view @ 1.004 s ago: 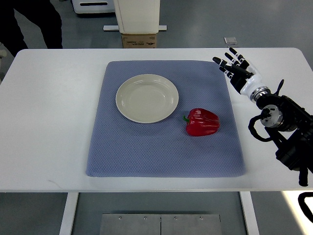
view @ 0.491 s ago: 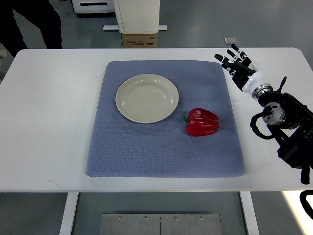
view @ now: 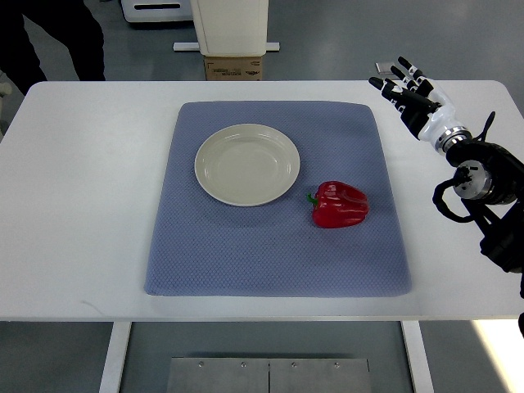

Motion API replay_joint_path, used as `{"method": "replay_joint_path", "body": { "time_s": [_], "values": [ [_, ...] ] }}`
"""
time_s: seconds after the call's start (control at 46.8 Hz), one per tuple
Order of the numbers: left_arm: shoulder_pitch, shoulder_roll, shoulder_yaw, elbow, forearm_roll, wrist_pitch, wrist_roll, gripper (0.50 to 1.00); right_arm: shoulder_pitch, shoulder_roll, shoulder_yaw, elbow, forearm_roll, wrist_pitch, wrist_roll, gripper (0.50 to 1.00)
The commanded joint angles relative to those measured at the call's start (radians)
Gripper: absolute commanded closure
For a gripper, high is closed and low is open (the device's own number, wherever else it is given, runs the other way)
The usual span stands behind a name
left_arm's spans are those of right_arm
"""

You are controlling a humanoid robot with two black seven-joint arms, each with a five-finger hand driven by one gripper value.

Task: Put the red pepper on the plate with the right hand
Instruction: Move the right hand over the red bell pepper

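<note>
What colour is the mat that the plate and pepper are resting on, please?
The mat is a muted blue-grey with a fine dotted weave, shown in the top view.

Blue mat (view: 270,246); white table (view: 82,205)

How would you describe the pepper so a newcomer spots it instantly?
On the white table lies a blue-grey mat. The red pepper sits on the mat's right half, just below and right of the pale plate. It's the only red, glossy, green-stemmed thing there.
</note>
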Motion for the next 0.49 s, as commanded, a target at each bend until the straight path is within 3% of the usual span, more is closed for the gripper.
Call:
{"method": "replay_joint_path", "body": {
  "time_s": [0.0,0.149,0.47],
  "values": [
    [0.0,0.0,0.0,0.0,0.0,0.0,0.0,0.5,0.02,-0.05,-0.092,0.029,0.001,0.0,0.011,0.504],
    [0.0,0.0,0.0,0.0,0.0,0.0,0.0,0.5,0.068,-0.127,-0.266,0.078,0.001,0.0,0.075,0.505],
    [0.0,0.0,0.0,0.0,0.0,0.0,0.0,0.5,0.194,-0.265,-0.579,0.25,0.001,0.0,0.126,0.505]
  ]
}}
